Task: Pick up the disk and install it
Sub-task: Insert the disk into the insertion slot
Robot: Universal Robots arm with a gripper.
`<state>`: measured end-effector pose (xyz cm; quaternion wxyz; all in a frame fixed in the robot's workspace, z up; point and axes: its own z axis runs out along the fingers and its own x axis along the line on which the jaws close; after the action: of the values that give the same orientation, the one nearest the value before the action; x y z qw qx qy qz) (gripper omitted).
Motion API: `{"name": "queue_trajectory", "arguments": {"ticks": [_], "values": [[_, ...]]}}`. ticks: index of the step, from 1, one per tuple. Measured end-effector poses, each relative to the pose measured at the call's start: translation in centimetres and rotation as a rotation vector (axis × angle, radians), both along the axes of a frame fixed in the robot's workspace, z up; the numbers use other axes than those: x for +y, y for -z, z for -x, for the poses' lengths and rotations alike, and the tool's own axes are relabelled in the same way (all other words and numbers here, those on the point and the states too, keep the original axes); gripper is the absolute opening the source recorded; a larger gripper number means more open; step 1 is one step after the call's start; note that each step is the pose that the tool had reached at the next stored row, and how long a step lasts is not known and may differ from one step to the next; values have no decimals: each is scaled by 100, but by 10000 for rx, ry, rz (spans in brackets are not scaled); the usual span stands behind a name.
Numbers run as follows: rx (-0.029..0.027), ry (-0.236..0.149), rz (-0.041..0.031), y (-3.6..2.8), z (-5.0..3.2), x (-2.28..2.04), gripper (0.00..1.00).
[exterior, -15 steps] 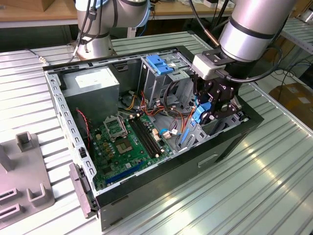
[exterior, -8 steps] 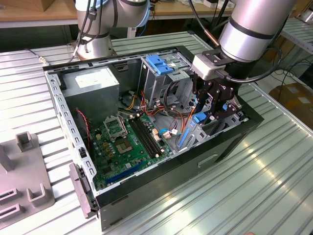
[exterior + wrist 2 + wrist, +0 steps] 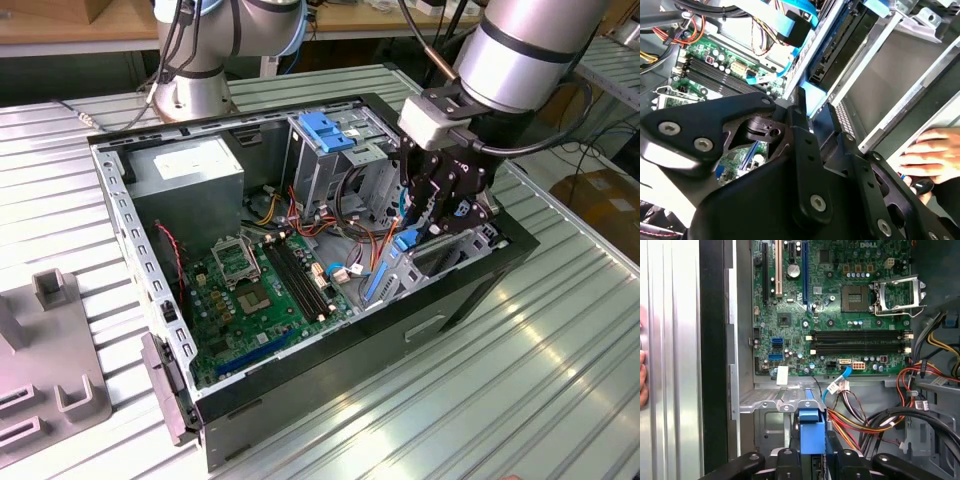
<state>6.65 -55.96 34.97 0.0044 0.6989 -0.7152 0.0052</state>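
The disk [image 3: 406,240] stands on edge inside the open computer case [image 3: 300,370], at the drive cage on the exterior view's right. Only its bright blue carrier frame shows clearly, in both wrist views [image 3: 809,431] [image 3: 815,96]. My gripper [image 3: 428,222] reaches down into the case from above and is shut on the disk, with one black finger on each side of the blue frame [image 3: 812,457]. The disk's lower part sits within the silver cage [image 3: 774,402]; its dark body is mostly hidden.
The green motherboard [image 3: 255,290] lies beside the cage, with bundled cables [image 3: 900,425] close to my fingers. A blue bracket [image 3: 325,130] tops the rear drive cage. A person's hand [image 3: 930,152] rests outside the case wall. A grey fixture [image 3: 50,370] stands on the exterior view's left.
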Motion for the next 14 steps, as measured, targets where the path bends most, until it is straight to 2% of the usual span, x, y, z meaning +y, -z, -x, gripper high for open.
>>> {"name": "queue_trajectory", "arguments": {"ticks": [3, 6, 7, 8, 14], "values": [[1, 0, -1, 0, 0, 0, 33], [1, 0, -2, 0, 0, 0, 13], [1, -2, -2, 1, -12, 0, 13], [1, 0, -2, 5, -43, -1, 10], [0, -1, 7, 45, -215, 0, 10]]}}
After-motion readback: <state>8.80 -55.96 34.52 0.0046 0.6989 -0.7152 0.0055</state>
